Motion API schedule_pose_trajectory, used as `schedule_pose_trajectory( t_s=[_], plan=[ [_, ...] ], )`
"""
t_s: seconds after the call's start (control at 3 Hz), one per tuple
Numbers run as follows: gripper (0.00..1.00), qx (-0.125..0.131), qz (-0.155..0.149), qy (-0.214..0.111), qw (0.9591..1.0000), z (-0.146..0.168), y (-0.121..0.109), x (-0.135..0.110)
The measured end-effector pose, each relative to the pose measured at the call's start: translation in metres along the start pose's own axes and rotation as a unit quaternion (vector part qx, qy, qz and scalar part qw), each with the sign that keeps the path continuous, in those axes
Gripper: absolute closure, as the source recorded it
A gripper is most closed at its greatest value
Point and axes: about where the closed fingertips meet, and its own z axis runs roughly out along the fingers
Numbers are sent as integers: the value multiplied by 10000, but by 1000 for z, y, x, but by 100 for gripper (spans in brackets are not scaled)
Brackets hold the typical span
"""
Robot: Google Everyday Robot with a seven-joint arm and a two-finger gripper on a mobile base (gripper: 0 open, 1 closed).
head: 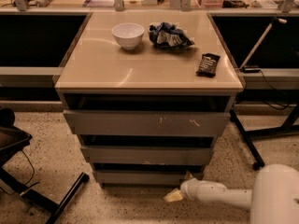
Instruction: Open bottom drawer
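The bottom drawer [140, 177] is the lowest and narrowest grey front of the cabinet, just above the floor, and stands out only slightly. The middle front [145, 155] and the top front with white scratches [145, 123] sit above it. My white arm [219, 194] reaches in from the lower right. My gripper [174, 196] is low over the floor, just below and in front of the right part of the bottom drawer.
On the cabinet top [93, 73] stand a white bowl [128, 35], a crumpled chip bag [169, 35] and a dark snack bar [208, 64]. A black chair base [42, 197] is at the left. A black stand leg [247, 143] is at the right.
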Motion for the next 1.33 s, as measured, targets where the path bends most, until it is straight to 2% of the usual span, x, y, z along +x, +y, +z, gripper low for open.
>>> schedule_pose_trajectory(
  t_s=[0.33, 0.67, 1.0, 1.33],
  plan=[
    [0, 319, -701, -11, 9970, -4, -21, -17],
    [0, 553, -827, -136, 9949, -5, -35, -23],
    [0, 550, -824, -139, 9950, -4, -35, -23],
    [0, 505, -1129, -246, 9920, 1, -35, -27]
  ],
)
